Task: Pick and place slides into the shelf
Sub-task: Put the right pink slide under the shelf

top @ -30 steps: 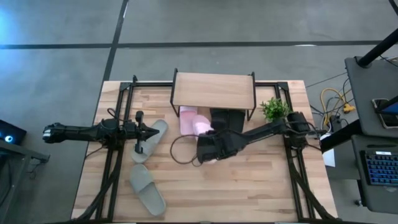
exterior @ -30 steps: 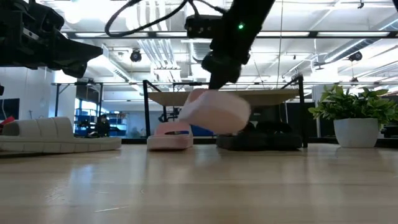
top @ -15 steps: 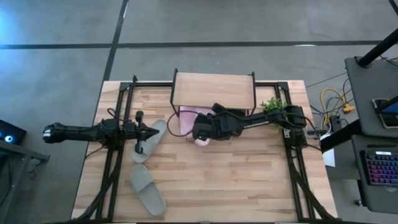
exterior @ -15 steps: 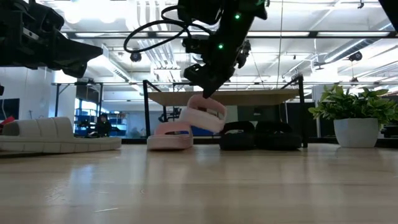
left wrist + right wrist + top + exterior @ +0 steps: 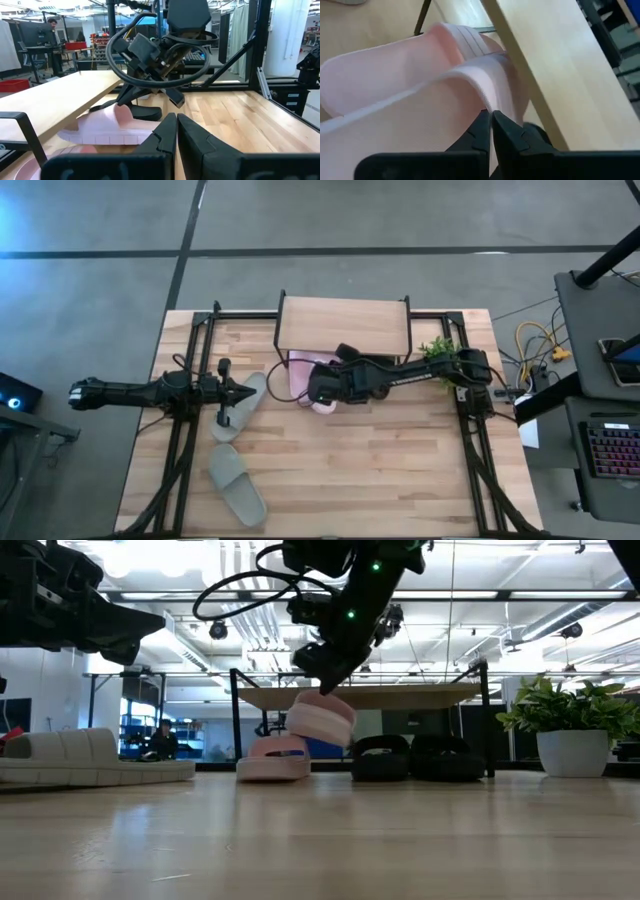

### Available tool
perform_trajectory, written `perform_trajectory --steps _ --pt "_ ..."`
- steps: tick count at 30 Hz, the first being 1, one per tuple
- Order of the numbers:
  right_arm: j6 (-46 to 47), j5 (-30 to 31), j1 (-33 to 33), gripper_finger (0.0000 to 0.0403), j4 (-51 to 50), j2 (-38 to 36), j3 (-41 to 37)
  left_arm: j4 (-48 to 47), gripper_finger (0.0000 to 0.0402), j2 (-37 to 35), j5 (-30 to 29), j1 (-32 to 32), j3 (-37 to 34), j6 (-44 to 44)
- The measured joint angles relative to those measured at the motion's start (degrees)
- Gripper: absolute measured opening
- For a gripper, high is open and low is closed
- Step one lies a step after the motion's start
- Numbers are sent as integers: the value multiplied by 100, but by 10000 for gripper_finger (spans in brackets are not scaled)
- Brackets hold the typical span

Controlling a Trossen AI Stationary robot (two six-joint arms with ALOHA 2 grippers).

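Note:
My right gripper [image 5: 318, 390] reaches from the table's right to the shelf's [image 5: 343, 325] near left side, shut on a pale pink slide [image 5: 320, 721]. The other pink slide [image 5: 275, 760] lies flat under the shelf's left part. Beside it the black pair [image 5: 412, 758] sits under the shelf on its soles. One grey-green slide [image 5: 246, 406] lies below my left gripper [image 5: 238, 393], which is raised, shut and holding nothing. The second grey-green slide [image 5: 237, 485] lies near the table's near left. My right gripper pinches the pale pink slide's strap at its edge [image 5: 479, 102] between the two fingers. It comes slanting down from above and from the table's right. The slide is lifted clear of the table and hangs tilted below the fingers, in front of the shelf's opening.
A small potted plant [image 5: 441, 356] stands right of the shelf, next to my right arm. Black frame rails [image 5: 180, 450] run along both table sides. Bare tabletop [image 5: 370, 470] stretches across the near middle. The shelf's thin black legs [image 5: 236, 720] flank the opening.
My right gripper has carried the pink slide toward the table's far edge and slightly left, up to the shelf's front. The slide has stayed lifted and has tipped to a steeper slant. The move slowed in the last half second.

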Motion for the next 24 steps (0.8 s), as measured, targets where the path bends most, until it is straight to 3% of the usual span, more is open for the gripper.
perform_trajectory --steps 6,19,24 --pt "-874 -15 -222 8 672 2 0 1 0 0 0 0 0 0" --pt "-651 -358 -772 8 583 177 -122 1 0 0 0 -1 0 0" --pt "24 -547 -761 9 87 402 -145 -2 0 2 0 0 0 0"
